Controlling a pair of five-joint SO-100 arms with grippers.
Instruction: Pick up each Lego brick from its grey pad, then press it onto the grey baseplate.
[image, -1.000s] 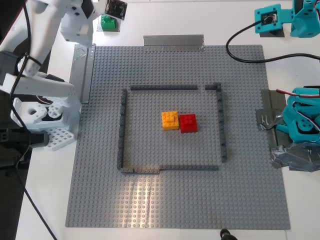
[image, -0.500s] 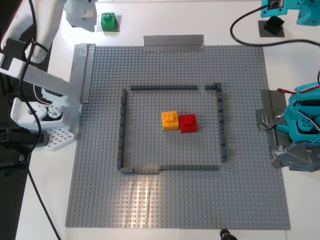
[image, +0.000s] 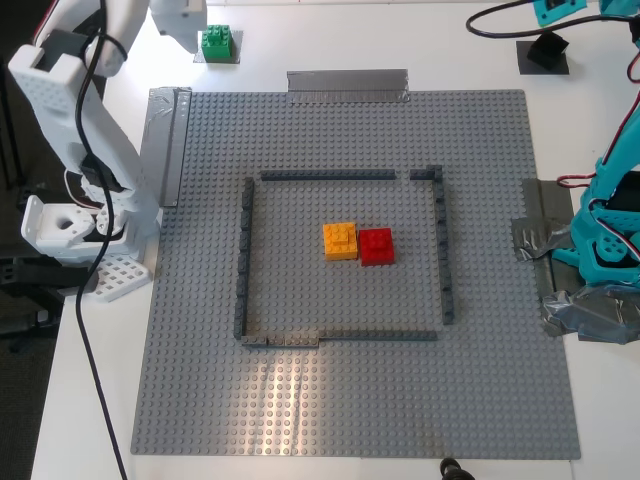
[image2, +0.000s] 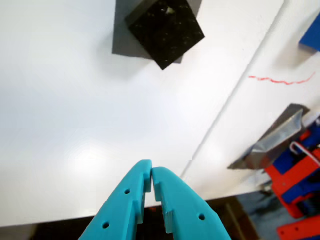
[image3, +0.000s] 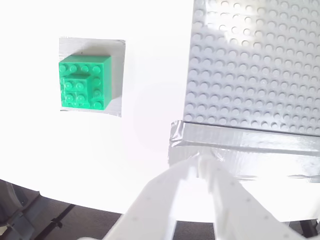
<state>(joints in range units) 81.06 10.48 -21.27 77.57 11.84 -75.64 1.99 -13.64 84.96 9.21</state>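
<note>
The green Lego brick (image: 217, 41) sits on its silvery grey pad (image: 218, 58) at the exterior view's top left, and shows in the second wrist view (image3: 84, 81) on the pad (image3: 117, 75). My second gripper (image3: 201, 162), white, is shut and empty, off to the side of the brick above a taped corner of the grey baseplate (image3: 250, 65). The black Lego brick (image: 546, 47) sits on its dark grey pad (image: 532, 64) at the top right, and shows in the first wrist view (image2: 165, 30). My first gripper (image2: 151, 173), teal, is shut and empty, well away from it.
On the baseplate (image: 300, 410), an orange brick (image: 340, 240) and a red brick (image: 376, 246) stand inside the dark-grey wall outline (image: 330, 176). Grey tape strips (image: 347, 84) hold its edges. The white arm's base (image: 75, 240) stands left, the teal arm's base (image: 610, 250) right.
Both arms have moved toward the far edge. The teal gripper has left the black brick's pad and the white gripper has moved closer to the green brick. No brick moved.
</note>
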